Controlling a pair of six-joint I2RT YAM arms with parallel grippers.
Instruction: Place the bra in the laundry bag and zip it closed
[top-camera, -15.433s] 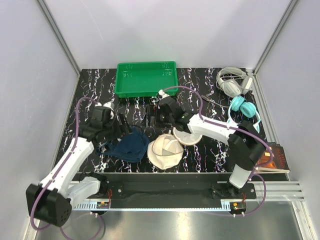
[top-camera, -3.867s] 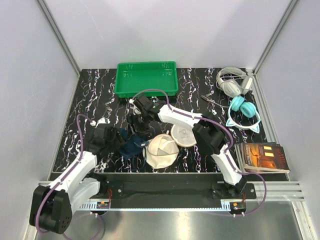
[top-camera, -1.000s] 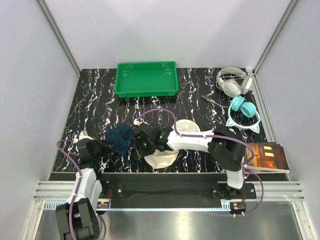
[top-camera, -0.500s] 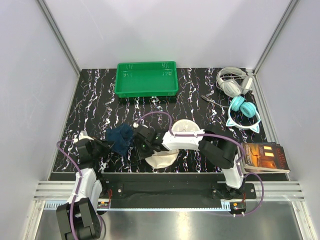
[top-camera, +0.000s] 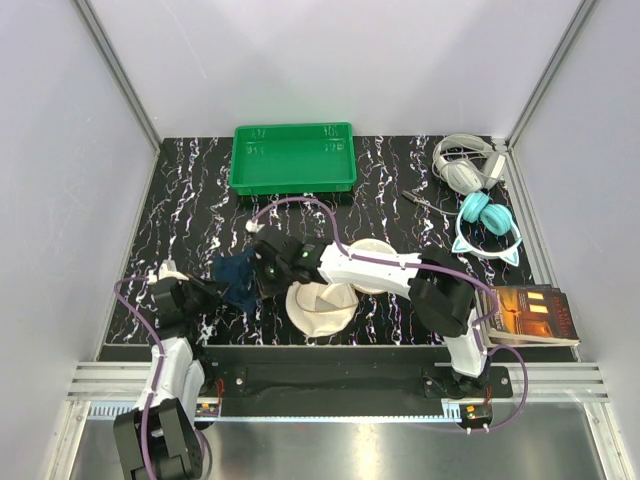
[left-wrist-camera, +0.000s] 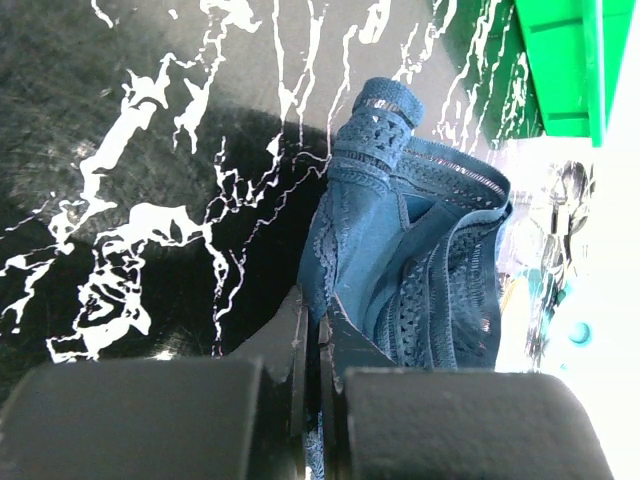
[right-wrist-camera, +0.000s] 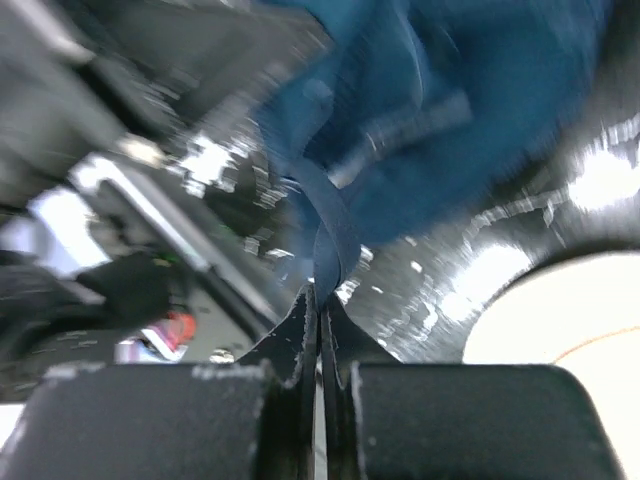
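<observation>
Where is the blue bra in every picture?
Top external: the bra is bunched up left of centre, just left of the cream laundry bag.
Left wrist: the bra fills the middle and lower right.
Right wrist: the bra is blurred, across the top right.
Shared landmark: the black marbled table shows in all three.

The worktop is black with white marbled veining, evenly lit. Plain pale grey wall panels enclose its left, far and right edges, with aluminium posts at the far corners. A slotted aluminium rail runs along the near edge.
</observation>
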